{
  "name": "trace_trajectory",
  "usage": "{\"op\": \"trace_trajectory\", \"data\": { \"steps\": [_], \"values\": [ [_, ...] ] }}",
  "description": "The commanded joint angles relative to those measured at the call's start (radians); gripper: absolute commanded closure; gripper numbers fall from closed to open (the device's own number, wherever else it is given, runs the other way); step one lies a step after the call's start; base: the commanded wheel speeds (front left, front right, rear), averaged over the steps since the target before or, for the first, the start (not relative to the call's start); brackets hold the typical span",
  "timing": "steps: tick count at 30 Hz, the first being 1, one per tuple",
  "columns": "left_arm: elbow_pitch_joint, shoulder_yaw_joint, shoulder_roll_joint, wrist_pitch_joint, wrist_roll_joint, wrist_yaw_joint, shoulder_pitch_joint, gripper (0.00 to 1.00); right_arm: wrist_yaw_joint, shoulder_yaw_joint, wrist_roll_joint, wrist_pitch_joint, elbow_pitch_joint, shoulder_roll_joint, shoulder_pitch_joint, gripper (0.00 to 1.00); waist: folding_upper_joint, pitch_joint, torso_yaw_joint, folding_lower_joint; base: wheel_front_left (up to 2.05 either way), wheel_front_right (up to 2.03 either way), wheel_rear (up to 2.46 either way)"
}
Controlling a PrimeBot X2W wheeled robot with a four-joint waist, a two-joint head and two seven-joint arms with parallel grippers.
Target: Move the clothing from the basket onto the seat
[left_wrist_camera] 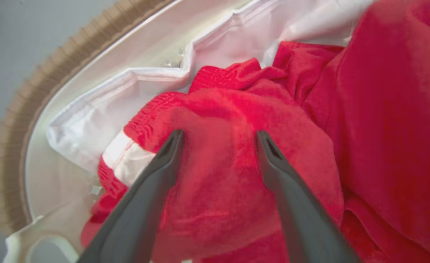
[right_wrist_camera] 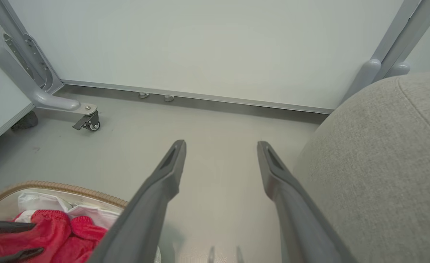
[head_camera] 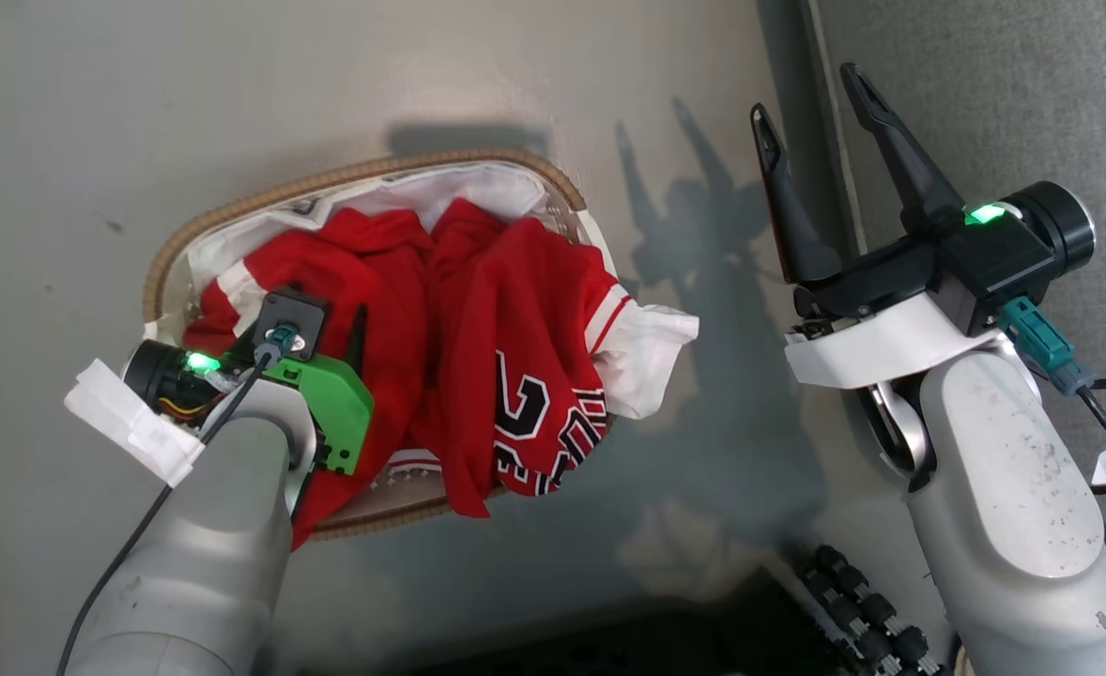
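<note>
The basket (head_camera: 234, 211) stands on the floor, its brown woven rim around a white liner (head_camera: 652, 347). A red jersey and red shorts fill it: the jersey with black-and-white numbers (head_camera: 534, 413) drapes over the near rim, the shorts lie bunched on the left. My left gripper (left_wrist_camera: 219, 136) is down in the basket, open, its fingers (left_wrist_camera: 164, 164) straddling a hump of the shorts (left_wrist_camera: 218, 175). My right gripper (head_camera: 811, 108) hangs open and empty over the floor beside the seat (head_camera: 985, 94), the grey sofa cushion (right_wrist_camera: 375, 164).
Grey floor (head_camera: 234, 94) surrounds the basket. A pale wall panel and a metal frame leg with a caster (right_wrist_camera: 89, 122) stand beyond it. My base with black rollers (head_camera: 867, 610) sits at the lower right, between the basket and the sofa.
</note>
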Motion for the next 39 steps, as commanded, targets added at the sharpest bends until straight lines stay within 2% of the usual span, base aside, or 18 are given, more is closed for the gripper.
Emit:
{"op": "trace_trajectory", "data": {
  "steps": [1,6,7,8,17,27,34,39],
  "values": [
    [0.023,0.002,0.005,0.001,0.000,0.006,-0.028,0.00,-0.001,0.002,-0.005,-0.005,0.001,-0.002,-0.004,0.00,0.0000,0.049,-0.018,-0.0002,0.00,0.00,0.00],
    [0.062,-0.004,-0.002,0.001,-0.009,0.010,-0.031,0.00,-0.001,0.004,-0.002,-0.005,0.012,0.000,-0.002,0.00,0.0000,0.029,-0.016,-0.0002,0.00,0.00,0.00],
    [0.067,-0.008,-0.003,0.001,-0.011,0.010,-0.025,0.57,-0.001,0.003,-0.001,-0.005,0.015,0.001,-0.001,0.00,0.0000,0.019,-0.015,-0.0002,0.00,0.00,0.00],
    [0.070,-0.007,-0.005,0.001,-0.015,0.010,-0.018,1.00,-0.001,0.001,0.001,-0.005,0.018,0.001,-0.001,0.00,0.0000,0.010,-0.015,-0.0002,0.00,0.00,0.00],
    [-0.001,0.018,-0.021,0.001,-0.072,0.013,0.075,1.00,-0.001,-0.008,0.027,-0.005,0.063,0.007,0.036,0.00,0.0000,-0.157,0.005,-0.0002,0.00,0.00,0.00],
    [-0.287,0.072,-0.030,0.000,-0.135,0.018,0.279,1.00,-0.001,-0.042,0.058,-0.005,0.129,0.013,0.142,0.00,0.0000,-0.428,0.062,-0.0002,0.00,0.00,0.00],
    [-0.486,0.043,-0.032,0.000,-0.144,0.003,0.394,1.00,-0.001,-0.078,0.068,-0.005,0.155,0.015,0.235,0.00,0.0000,-0.591,0.108,-0.0002,0.00,0.00,0.00],
    [-0.613,0.019,-0.032,0.000,-0.163,0.001,0.437,1.00,-0.001,-0.092,0.065,-0.005,0.167,0.018,0.300,0.00,0.0000,-0.667,0.133,-0.0002,0.00,0.00,0.00]
  ]
}}
